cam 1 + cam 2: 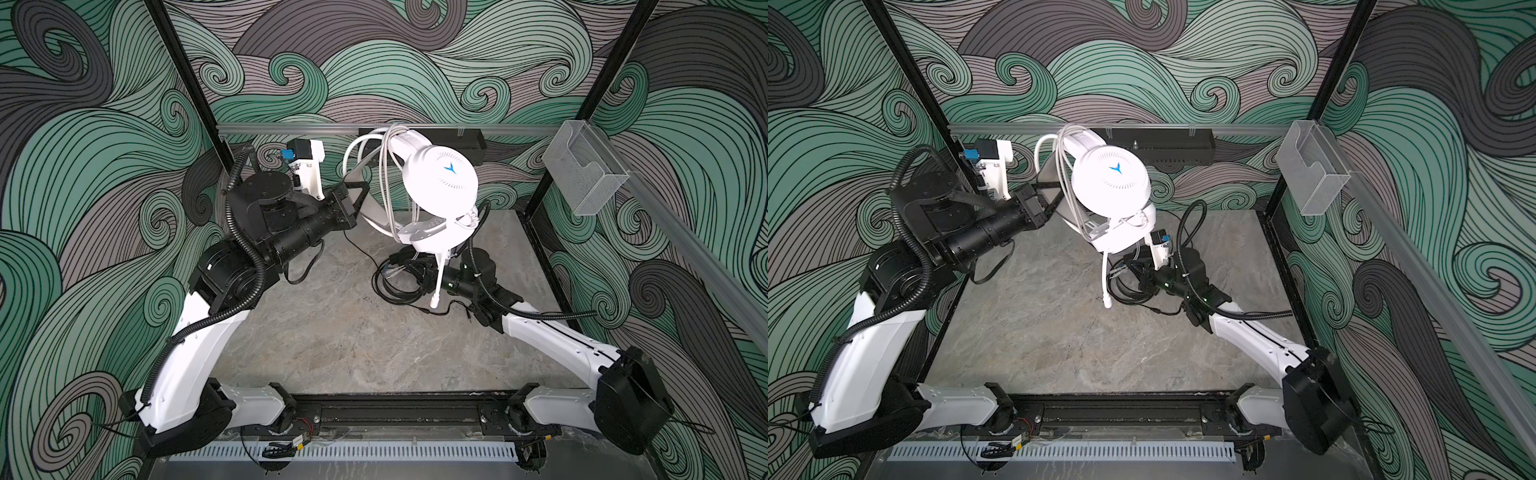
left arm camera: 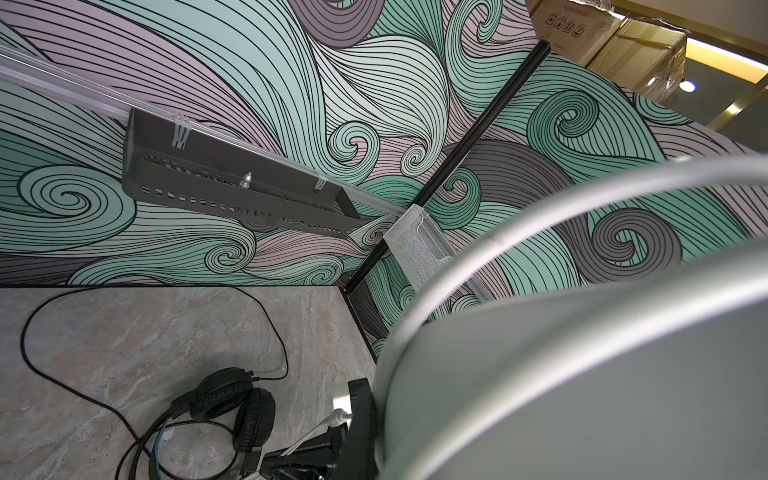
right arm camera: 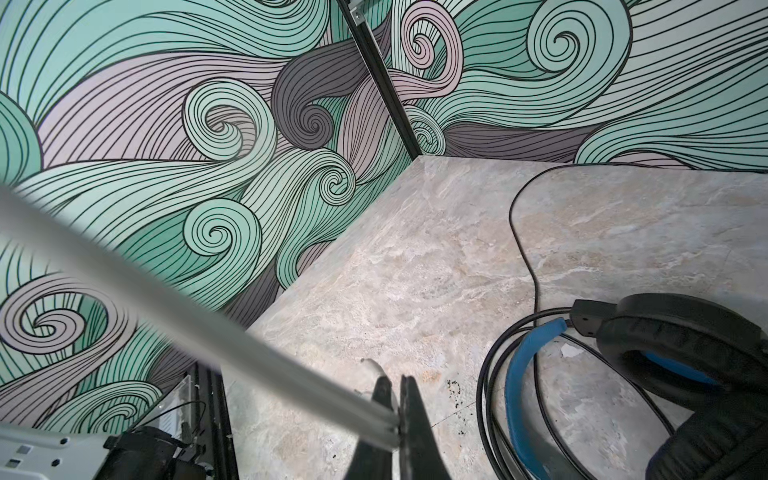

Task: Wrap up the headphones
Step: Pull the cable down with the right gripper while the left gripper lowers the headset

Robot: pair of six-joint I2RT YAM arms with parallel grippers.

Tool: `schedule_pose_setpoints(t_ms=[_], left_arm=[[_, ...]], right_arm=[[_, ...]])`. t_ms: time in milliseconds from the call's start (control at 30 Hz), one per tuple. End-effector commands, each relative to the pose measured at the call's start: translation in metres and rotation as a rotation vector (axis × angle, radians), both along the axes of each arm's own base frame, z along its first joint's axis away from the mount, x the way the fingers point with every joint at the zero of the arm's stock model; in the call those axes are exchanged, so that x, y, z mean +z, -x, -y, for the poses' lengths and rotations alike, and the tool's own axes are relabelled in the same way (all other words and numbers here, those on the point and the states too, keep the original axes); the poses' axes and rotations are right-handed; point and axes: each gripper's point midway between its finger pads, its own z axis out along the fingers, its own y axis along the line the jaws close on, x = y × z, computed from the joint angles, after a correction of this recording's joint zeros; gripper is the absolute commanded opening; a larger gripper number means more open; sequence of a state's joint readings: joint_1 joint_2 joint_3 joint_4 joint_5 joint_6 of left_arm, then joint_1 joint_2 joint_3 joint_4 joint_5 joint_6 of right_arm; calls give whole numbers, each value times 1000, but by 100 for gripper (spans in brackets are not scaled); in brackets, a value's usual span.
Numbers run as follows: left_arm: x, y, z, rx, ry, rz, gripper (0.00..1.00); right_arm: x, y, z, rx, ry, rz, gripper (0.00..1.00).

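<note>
Headsets apart: white headset (image 1: 440,178) held aloft, black headset (image 2: 232,399) left lying on the table (image 1: 332,340).

In both top views the white headset is seen raised over the far middle of the table. Its band is clenched in the left gripper (image 1: 362,199) and its pale cable (image 1: 388,174) is looped over the band. The black headset is mostly hidden there under the white one and the right arm. It is shown only in part in the left wrist view, flat on the table with its cups together, and its blue cup lining is shown only in the right wrist view. The right gripper (image 3: 395,399) is seen closely only in that view, with the jaws pinched tight on the pale cable. The left wrist view is largely filled by the blurred white headset, so the left fingers cannot be made out there.
</note>
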State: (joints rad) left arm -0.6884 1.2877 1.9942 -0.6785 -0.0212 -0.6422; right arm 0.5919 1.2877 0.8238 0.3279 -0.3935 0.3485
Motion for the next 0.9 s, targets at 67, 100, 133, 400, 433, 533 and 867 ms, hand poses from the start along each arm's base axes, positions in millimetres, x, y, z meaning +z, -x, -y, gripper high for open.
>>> schedule_pose_setpoints(t_ms=[67,100,133,400,433,533,867], left_arm=[[32,4,-11,23,130,56,0],[32,3,-12,26,134,54,0],[32,2,-12,29,138,52,0],[27,-20,-30,145,188,22,0],[25,-24,-33,168,192,14,0],[17,-36,-45,245,202,-5,0],[-11,-90,-93,516,168,-36,0]], right_arm=[[-2,13,4,26,97,45,0],[-6,17,4,34,134,55,0],[-10,21,5,37,167,61,0],[-44,60,13,109,364,44,0],[-45,63,14,114,378,47,0],[-46,74,16,130,423,72,0],[-47,131,5,263,628,199,0]])
